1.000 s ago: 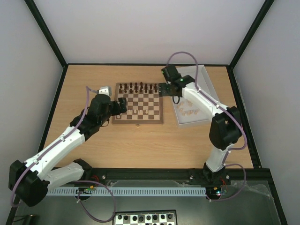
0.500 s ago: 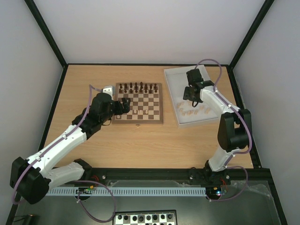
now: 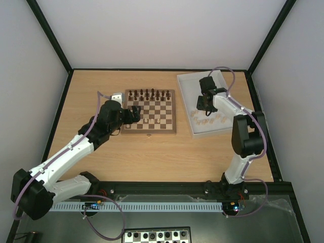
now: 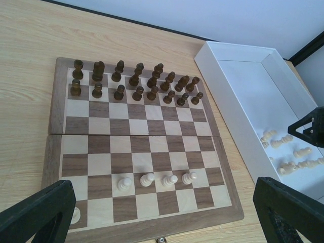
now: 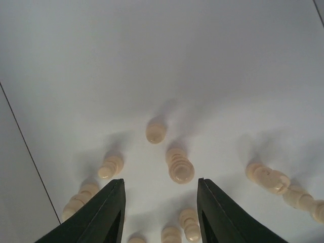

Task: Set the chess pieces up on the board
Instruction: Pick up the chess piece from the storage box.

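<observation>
The board (image 3: 150,131) lies mid-table, with dark pieces (image 4: 134,81) ranked along its far edge and five cream chess pieces (image 4: 147,179) nearer. More lie loose in a white tray (image 3: 192,91) to the right. The right gripper (image 5: 159,182) hangs over them, fingers apart, gripping nothing. The left gripper (image 3: 132,114) gapes wide over the board's left side.

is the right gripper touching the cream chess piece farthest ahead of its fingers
Apart. The right wrist view shows bare white tray floor between the small cream chess piece and the black fingertips of the right gripper.
</observation>
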Motion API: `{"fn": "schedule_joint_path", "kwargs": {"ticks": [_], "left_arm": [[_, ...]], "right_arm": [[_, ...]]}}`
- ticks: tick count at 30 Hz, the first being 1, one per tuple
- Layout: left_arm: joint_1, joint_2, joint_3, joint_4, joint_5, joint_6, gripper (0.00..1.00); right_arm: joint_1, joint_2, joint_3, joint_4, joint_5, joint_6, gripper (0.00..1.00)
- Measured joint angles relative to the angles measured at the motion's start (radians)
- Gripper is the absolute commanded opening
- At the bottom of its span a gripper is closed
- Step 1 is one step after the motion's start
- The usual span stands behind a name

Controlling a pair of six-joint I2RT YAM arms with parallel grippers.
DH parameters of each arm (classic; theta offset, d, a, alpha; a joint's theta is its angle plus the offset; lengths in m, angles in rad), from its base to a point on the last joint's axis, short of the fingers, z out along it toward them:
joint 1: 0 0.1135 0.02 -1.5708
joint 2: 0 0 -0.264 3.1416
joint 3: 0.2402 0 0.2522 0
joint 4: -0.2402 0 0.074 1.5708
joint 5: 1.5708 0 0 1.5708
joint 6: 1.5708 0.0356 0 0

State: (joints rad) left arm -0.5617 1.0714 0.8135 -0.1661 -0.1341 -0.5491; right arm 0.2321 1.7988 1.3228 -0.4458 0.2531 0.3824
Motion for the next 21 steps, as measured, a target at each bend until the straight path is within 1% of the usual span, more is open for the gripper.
{"fn": "schedule_joint_path", "kwargs": {"ticks": [3, 7, 10, 21], "left_arm": [[0.000, 0.005, 0.000, 0.000, -0.002, 0.002, 0.99], [0.000, 0.011, 0.000, 0.000, -0.008, 0.005, 1.00], [0.000, 0.018, 0.000, 0.000, -0.010, 0.006, 0.99], [0.000, 0.032, 0.002, 0.000, -0.029, 0.007, 1.00]], "right_arm": [[-0.003, 0.015, 0.000, 0.005, -0.011, 0.000, 0.40], [-0.004, 0.016, 0.000, 0.022, -0.058, -0.001, 0.44], [0.001, 0.015, -0.006, 0.035, -0.093, -0.001, 0.45], [0.072, 0.015, -0.011, 0.042, -0.158, -0.009, 0.38]]}}
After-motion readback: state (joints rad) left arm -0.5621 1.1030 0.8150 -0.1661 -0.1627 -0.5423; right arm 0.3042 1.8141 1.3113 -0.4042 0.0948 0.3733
